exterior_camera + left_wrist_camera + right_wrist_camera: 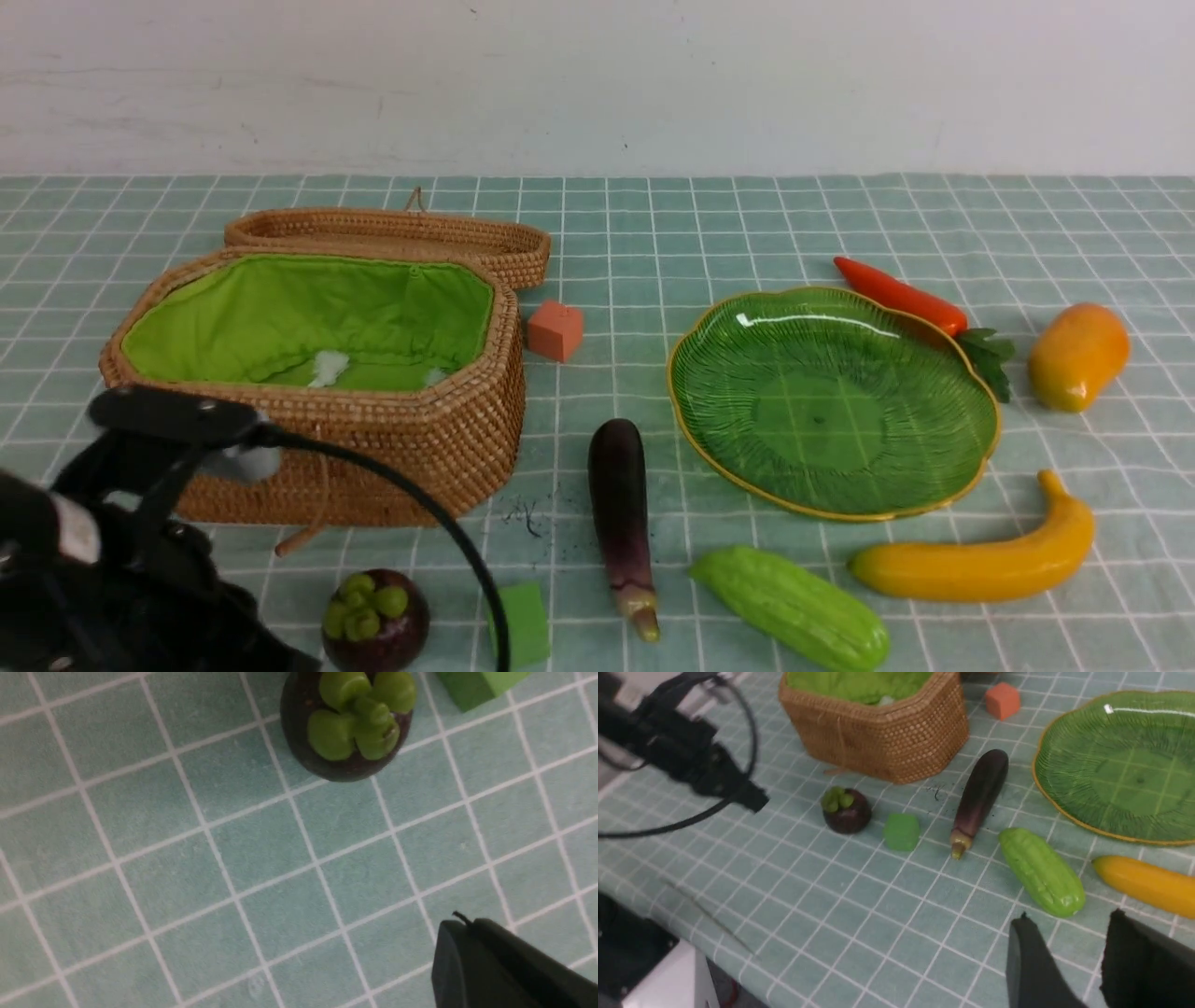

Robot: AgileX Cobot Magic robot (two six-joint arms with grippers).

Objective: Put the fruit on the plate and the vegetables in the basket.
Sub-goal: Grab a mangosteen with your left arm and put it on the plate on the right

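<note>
Plainly the left gripper [472, 961] is nearer the round dark-purple, green-capped mangosteen [348, 723] by the counter's near edge, just ahead of it; the gripper is shut.

The basket [448, 439] sits left, the plate [831, 401] right; the eggplant [619, 504] lies between them, the mangosteen [375, 616] before the basket.

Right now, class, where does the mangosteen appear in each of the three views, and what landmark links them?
Front view: mangosteen at the bottom edge, left of centre, in front of the basket.
Left wrist view: cut off by the frame edge, green cap showing.
Right wrist view: just in front of the basket's wall.
Shared landmark: the green cube beside it in every view.
</note>
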